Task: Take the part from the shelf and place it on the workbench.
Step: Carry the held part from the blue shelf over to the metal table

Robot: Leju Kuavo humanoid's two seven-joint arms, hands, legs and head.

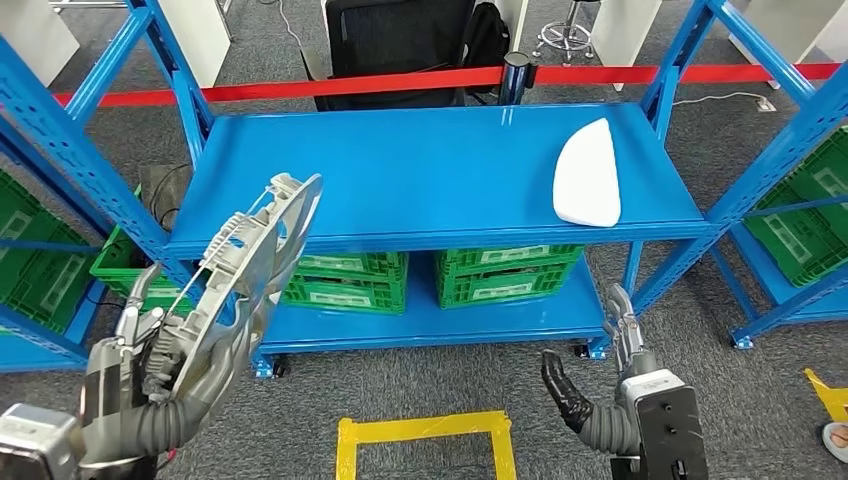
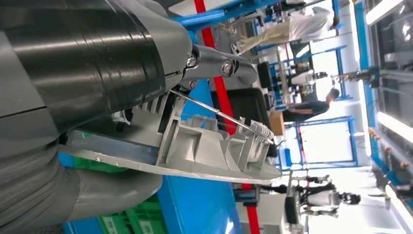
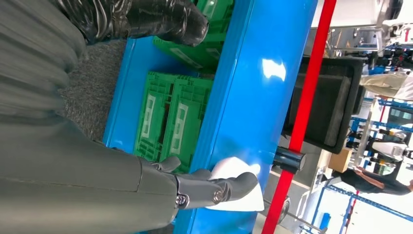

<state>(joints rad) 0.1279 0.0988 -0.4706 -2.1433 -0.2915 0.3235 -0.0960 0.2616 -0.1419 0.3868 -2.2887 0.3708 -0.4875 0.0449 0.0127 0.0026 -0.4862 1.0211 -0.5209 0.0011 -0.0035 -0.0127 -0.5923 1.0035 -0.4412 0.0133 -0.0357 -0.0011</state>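
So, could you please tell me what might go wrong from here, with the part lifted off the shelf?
1. The left hand holds the long grey part near its lower end, so it may tip or slip.
2. Its upper end sits close to the blue shelf edge and upright; turning could knock it.
3. The right hand hangs open, giving no support.
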